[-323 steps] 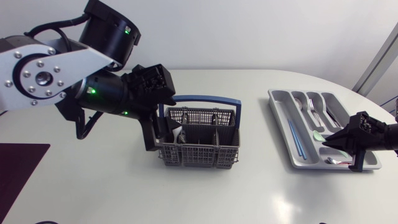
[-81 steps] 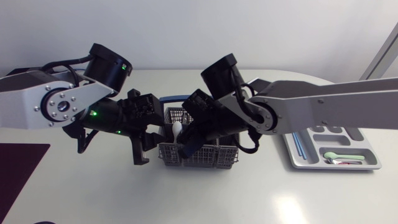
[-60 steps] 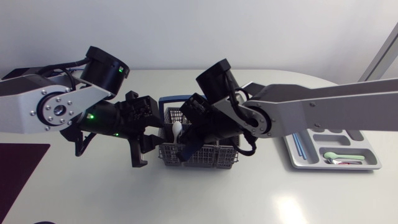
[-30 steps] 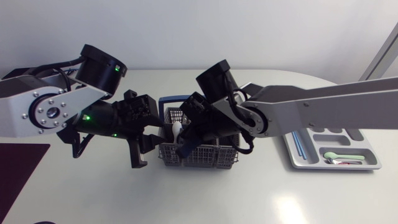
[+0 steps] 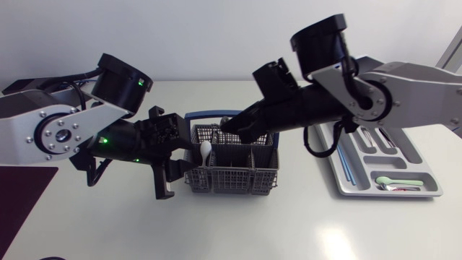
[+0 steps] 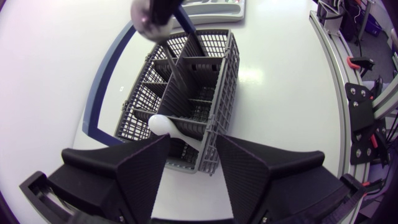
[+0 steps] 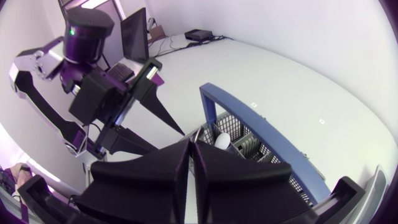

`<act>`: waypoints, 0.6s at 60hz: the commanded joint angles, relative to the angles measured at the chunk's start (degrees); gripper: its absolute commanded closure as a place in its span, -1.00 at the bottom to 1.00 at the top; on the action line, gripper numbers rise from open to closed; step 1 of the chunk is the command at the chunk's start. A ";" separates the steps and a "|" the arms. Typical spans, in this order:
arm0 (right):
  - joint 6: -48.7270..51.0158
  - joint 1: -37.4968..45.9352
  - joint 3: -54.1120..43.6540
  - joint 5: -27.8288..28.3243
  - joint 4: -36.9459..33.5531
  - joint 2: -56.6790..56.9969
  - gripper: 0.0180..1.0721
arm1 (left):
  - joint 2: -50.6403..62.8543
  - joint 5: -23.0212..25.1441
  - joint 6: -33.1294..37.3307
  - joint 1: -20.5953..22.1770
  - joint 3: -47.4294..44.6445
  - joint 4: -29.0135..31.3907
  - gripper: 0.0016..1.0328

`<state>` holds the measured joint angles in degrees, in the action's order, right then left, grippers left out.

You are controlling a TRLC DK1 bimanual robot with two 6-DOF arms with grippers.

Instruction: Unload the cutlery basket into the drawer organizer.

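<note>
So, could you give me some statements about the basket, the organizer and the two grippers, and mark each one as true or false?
1. A white spoon lies in the cutlery basket. True.
2. The left gripper is open, at one end of the basket. True.
3. The right gripper is above the drawer organizer. False: it is above the basket.
4. The drawer organizer is empty. False: it holds cutlery, such as a greenish spoon.
5. The basket's handle is red. False: it is blue.
</note>
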<state>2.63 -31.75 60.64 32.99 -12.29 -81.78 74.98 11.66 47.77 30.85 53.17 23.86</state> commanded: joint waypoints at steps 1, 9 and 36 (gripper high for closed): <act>-3.34 2.57 -1.93 3.31 -0.80 3.82 0.86 | -0.62 -0.06 -1.19 0.44 -2.01 -0.74 -0.05; -4.30 6.08 -3.43 6.91 -3.09 9.09 0.86 | -0.62 -0.15 -1.63 0.53 -1.93 -0.83 -0.05; 11.25 29.73 -11.69 5.33 -22.33 25.70 0.86 | -0.98 -3.22 -2.42 1.84 -1.58 -0.92 -0.05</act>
<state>8.58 -6.33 51.42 38.83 -32.05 -57.78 74.98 8.93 46.24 32.08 52.99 23.40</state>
